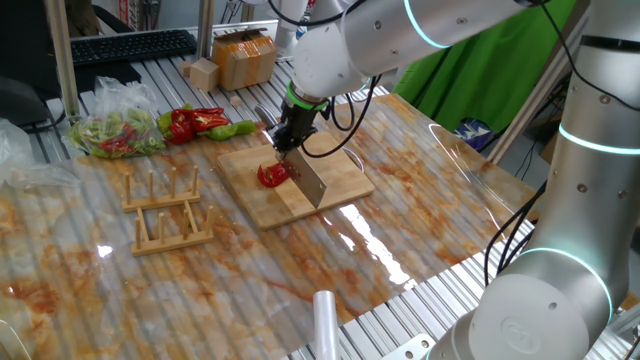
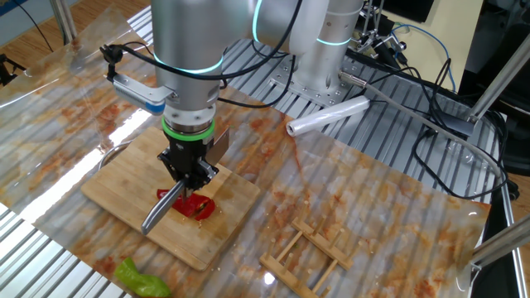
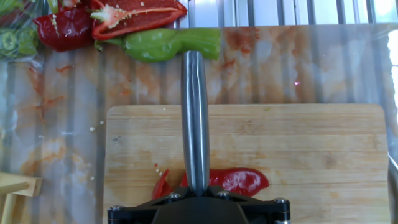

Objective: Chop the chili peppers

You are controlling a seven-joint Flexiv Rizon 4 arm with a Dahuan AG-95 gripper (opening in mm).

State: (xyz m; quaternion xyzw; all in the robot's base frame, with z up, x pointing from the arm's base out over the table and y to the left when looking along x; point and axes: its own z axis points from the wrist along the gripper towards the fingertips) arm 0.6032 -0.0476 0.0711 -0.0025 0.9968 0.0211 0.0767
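End effector: my end effector [image 2: 188,175] points straight down over the cutting board [image 1: 340,170], its fingers clamped tight on the steel handle of a cleaver [image 1: 309,180].
Cleaver: the steel handle [image 3: 194,118] runs away from me in the hand view; in one fixed view the blade stands on edge on the board, just beside the red flesh.
Chili pepper: one glossy cut strip of red chili pepper [image 3: 239,180] lies on the board directly below my hand, partly hidden by the handle; a small cut sliver [image 3: 161,185] and a few seeds sit at its left end.
Progress: I judge the chopping barely begun, since most of the pepper is in one long piece.
Spare produce: a green pepper [image 3: 171,42] and halved red peppers [image 3: 134,15] lie on the bench beyond the board's far edge; a clear bag of more [image 1: 115,130] sits further off.
Risk, sliding: the pepper strip is wet, so a chop landing off its middle could squirt it sideways and leave it uncut.
Risk, board shift: nothing pins the board on the slick plastic bench cover [image 1: 420,215], so a hard stroke may skate it.
Risk, grip: the handle is smooth steel, and a jolt could twist the blade in my fingers so it lands flat.
Risk, sticking: wet pieces may cling to the blade and get carried off the board.
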